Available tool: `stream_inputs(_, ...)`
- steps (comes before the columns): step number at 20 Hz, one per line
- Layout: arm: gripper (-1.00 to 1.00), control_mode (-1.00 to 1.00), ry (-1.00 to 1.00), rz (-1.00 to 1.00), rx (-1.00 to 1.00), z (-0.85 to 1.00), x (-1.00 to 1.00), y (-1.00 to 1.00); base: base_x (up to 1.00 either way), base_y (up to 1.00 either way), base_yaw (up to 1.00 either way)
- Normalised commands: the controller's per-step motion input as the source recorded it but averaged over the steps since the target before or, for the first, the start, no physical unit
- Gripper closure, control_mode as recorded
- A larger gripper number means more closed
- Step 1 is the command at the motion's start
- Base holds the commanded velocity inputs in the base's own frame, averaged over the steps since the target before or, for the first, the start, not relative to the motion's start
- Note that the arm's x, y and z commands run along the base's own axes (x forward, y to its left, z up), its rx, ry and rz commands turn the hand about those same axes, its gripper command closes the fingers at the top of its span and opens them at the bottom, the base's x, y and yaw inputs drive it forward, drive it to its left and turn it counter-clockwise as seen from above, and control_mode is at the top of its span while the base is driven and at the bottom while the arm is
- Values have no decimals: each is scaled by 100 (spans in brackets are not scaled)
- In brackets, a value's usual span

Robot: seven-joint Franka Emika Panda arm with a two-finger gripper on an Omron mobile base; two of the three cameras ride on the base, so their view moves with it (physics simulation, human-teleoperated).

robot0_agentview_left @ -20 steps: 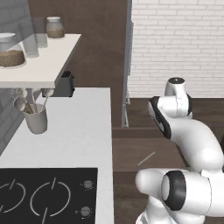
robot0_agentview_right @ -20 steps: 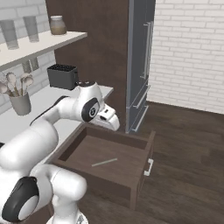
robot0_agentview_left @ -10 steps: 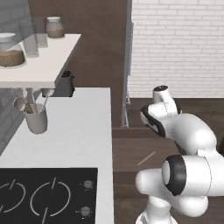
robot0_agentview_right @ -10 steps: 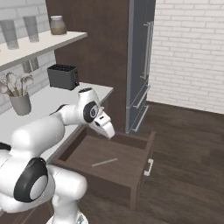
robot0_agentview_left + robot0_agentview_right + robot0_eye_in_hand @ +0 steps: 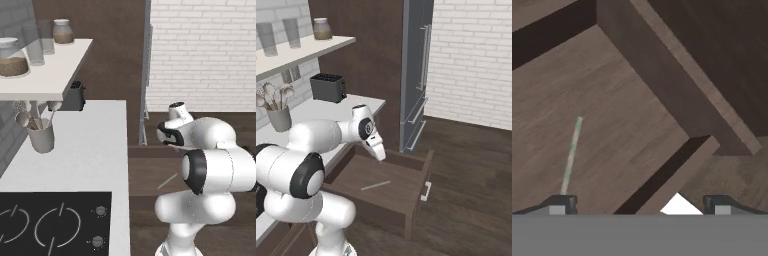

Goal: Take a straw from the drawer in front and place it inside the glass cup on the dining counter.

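The drawer (image 5: 411,197) stands pulled open in front of me, a wide dark brown wooden box. On its floor lies the straw (image 5: 375,185), thin and pale, lying flat by itself. My gripper (image 5: 379,154) hangs open over the drawer's back part, above the straw and clear of it, with nothing between its fingers. In the hand view the straw (image 5: 570,155) runs up from near the left fingertip (image 5: 559,204), and a drawer wall (image 5: 672,90) crosses on the right. The left base view shows the straw (image 5: 167,181) beside my arm. The glass cup and dining counter are out of view.
A white worktop (image 5: 85,155) with a black hob (image 5: 50,225) lies to the left. A white crock of spoons (image 5: 40,135) and a black toaster (image 5: 328,87) stand on it. Jars (image 5: 63,31) sit on the shelf above. A tall grey fridge (image 5: 416,65) rises behind the drawer.
My arm has folded forward and the hand has come down toward the drawer's back part. The jaws have stayed open. The straw has not moved.
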Motion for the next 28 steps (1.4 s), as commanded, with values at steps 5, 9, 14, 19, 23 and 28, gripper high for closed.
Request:
stream_inputs(5,-100,-100,0,-15,0,-32,17,2,0,0,0)
stream_inputs(9,-100,-100,0,-12,2,-38,7,0,0,0,0)
stream_inputs(14,-100,-100,0,-4,9,-50,11,0,0,0,0)
stream_inputs(19,-100,-100,-2,0,11,-52,19,0,0,0,0)
stream_inputs(23,-100,-100,-8,0,2,-39,29,0,0,0,0)
stream_inputs(28,-100,-100,-7,0,0,-39,25,0,0,0,0)
